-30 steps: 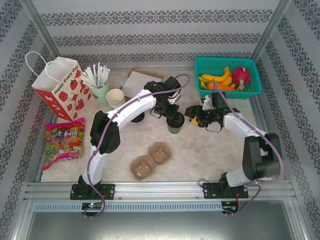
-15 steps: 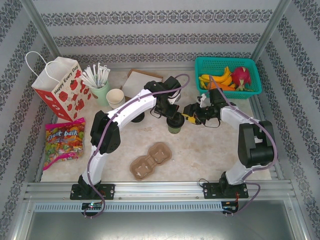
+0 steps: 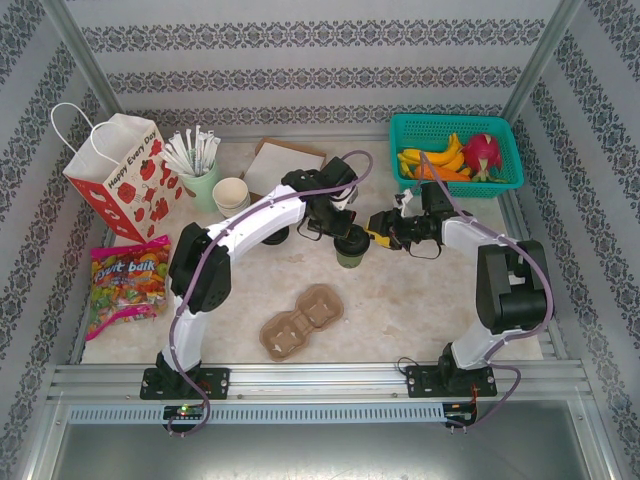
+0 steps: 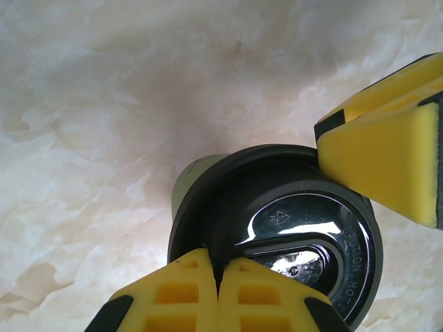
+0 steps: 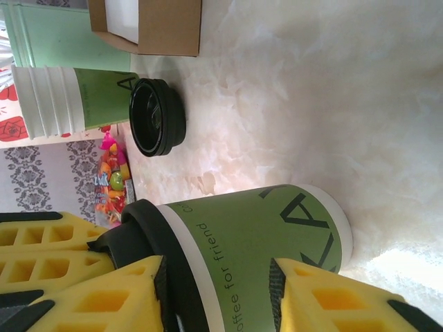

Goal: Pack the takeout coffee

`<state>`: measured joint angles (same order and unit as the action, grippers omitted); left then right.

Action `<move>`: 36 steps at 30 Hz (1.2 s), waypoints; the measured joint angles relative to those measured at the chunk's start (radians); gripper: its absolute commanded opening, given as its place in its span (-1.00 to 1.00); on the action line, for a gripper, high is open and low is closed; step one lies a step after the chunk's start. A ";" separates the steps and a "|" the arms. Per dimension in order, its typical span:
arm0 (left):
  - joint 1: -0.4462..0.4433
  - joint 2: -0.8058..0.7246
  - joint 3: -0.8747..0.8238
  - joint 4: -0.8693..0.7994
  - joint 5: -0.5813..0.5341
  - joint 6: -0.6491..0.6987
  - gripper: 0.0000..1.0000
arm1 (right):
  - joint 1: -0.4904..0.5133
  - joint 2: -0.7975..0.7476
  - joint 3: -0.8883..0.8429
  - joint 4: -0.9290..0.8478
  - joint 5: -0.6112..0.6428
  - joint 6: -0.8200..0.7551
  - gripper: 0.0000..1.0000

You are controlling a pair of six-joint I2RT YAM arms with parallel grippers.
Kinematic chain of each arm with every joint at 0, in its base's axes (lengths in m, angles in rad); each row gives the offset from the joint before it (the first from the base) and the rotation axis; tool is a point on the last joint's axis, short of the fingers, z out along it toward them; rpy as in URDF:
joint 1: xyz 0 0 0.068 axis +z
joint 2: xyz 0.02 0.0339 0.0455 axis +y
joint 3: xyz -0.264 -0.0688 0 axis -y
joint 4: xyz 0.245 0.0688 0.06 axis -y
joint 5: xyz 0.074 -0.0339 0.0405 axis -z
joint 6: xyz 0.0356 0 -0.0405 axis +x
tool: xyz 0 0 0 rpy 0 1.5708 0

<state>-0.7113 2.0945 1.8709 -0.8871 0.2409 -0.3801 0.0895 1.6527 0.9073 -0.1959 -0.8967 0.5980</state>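
The takeout coffee [image 3: 350, 254] stands upright on the counter [image 3: 420, 300] near its middle, between the two arms, and both claws meet at it. The left claw [image 4: 219, 280] has its tips pressed together and rests them from above on the rim of the black lid [image 4: 291, 228]. This is most likely to seat the lid or pin the cup down (a light paper cup would skid under any sideways nudge). The right claw [image 5: 218, 277] is at the cup's side, rolled so that one finger sits above the other, with the jaws apart. The upper tip is level with the lid's rim and the lower one is against the green wall. Whether either pad already presses the cup I cannot tell. I read this as a brace from the side against the push from above. The moulded cardboard carrier [image 3: 300, 322] lies nearer the arm bases, apart from the cup, with its wells unfilled. The paper bag [image 3: 120, 170] stands at the far left. A loose lid [image 5: 158, 117] lies on the counter to the left of the cup.
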 measured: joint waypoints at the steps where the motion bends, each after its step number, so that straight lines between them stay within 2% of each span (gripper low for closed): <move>1: 0.000 -0.002 0.000 0.001 -0.002 -0.006 -1.00 | 0.000 -0.009 -0.006 0.012 0.006 0.005 0.01; 6: -0.004 -0.011 0.022 -0.008 -0.016 -0.050 -1.00 | 0.007 -0.049 -0.015 0.013 0.069 0.051 0.23; 15: -0.010 -0.013 0.042 -0.048 -0.085 -0.139 -1.00 | 0.011 -0.251 -0.027 -0.005 0.219 0.088 0.43; 24: -0.031 0.000 0.077 -0.093 -0.103 -0.160 -1.00 | 0.011 -0.379 -0.204 0.043 0.280 0.114 0.68; 29: -0.036 0.019 0.107 -0.109 -0.108 -0.170 -1.00 | 0.011 -0.471 -0.286 0.067 0.302 0.135 0.96; 36: -0.040 0.042 0.147 -0.136 -0.118 -0.176 -1.00 | 0.012 -0.598 -0.368 0.095 0.343 0.144 0.96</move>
<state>-0.7513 2.1365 2.0178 -1.0229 0.1230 -0.5560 0.1013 1.0546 0.5396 -0.1009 -0.5533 0.7422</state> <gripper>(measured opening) 0.049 0.978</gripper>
